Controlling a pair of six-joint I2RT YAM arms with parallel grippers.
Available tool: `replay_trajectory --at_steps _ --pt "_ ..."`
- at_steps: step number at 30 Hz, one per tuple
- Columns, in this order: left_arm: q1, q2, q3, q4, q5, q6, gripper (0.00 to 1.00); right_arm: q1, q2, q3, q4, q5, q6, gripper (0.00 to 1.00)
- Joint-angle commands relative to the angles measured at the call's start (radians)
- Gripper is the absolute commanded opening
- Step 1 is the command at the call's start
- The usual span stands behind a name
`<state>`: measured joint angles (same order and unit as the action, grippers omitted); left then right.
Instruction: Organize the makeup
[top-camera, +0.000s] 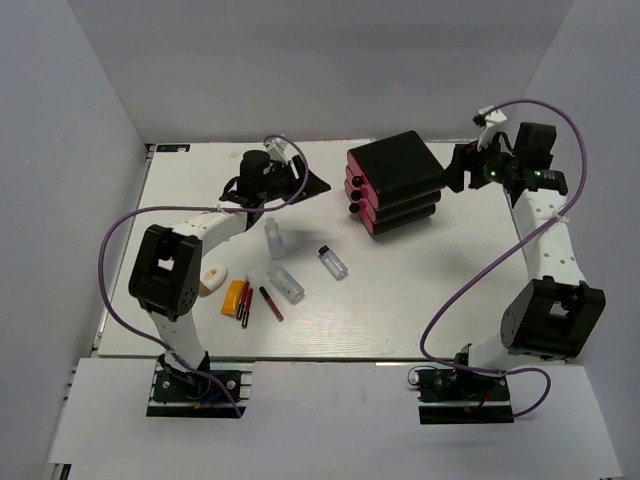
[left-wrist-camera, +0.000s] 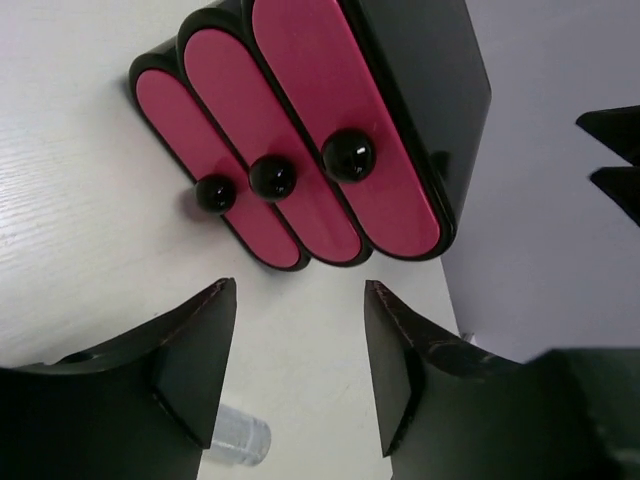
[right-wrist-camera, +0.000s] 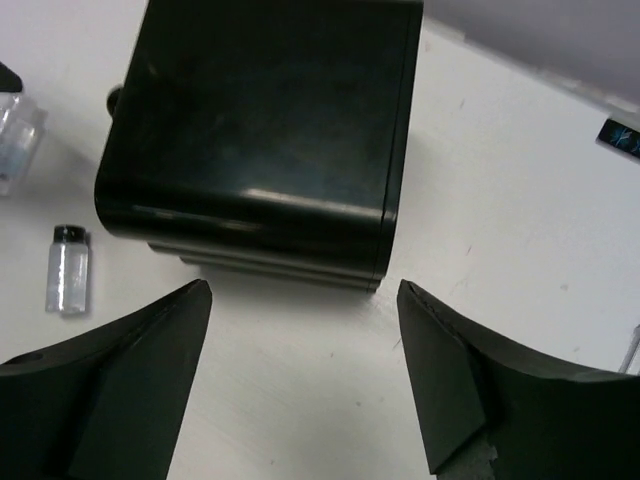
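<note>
The black box with three pink drawers (top-camera: 395, 182) stands at the far middle of the white table (top-camera: 420, 320), and all its drawers look pushed in. The left claw (left-wrist-camera: 298, 290) has its two fingers apart with nothing between them. It is aimed at the pink fronts, where three round black knobs (left-wrist-camera: 272, 177) sit in a row. I judge it is lined up this way in order to take one knob and pull a drawer out.

The right claw (right-wrist-camera: 302, 290) is also spread and empty. It faces the plain black back of the box from the opposite side, near it but not touching. This placing makes sense as a brace: a box pulled from the front may slide, and a claw behind can stop it.

The makeup (top-camera: 286, 283) is not yet stored. It lies loose on the table in front of the box, nearer to the left arm. There are three small clear bottles (top-camera: 273, 238), an orange tube (top-camera: 234, 298), a thin red pencil (top-camera: 246, 306) with a dark pencil (top-camera: 271, 303) near it, and a white-tan piece (top-camera: 212, 281) at the left end. One bottle lies just below the left claw.

So the task seems to be at its beginning, because a drawer must open before any item can go in
</note>
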<state>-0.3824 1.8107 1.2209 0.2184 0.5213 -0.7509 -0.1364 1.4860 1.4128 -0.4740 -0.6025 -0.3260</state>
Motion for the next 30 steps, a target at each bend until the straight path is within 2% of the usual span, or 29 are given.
replay_trajectory --at_steps 1,2,8,12,30 --pt "-0.016 0.024 0.049 0.064 -0.010 -0.057 0.65 -0.003 0.051 0.098 0.012 -0.046 0.059 0.82" --pt "-0.016 0.032 0.054 0.078 -0.014 -0.076 0.66 -0.003 0.071 0.132 0.021 -0.051 0.088 0.89" --pt "-0.035 0.091 0.086 0.136 -0.003 -0.107 0.67 -0.003 0.259 0.262 0.057 -0.072 0.238 0.89" --pt "-0.044 0.113 0.109 0.167 0.000 -0.116 0.69 -0.005 0.361 0.282 0.087 -0.095 0.266 0.86" --pt "-0.092 0.271 0.235 0.225 -0.010 -0.171 0.73 -0.005 0.502 0.308 0.144 -0.210 0.317 0.80"
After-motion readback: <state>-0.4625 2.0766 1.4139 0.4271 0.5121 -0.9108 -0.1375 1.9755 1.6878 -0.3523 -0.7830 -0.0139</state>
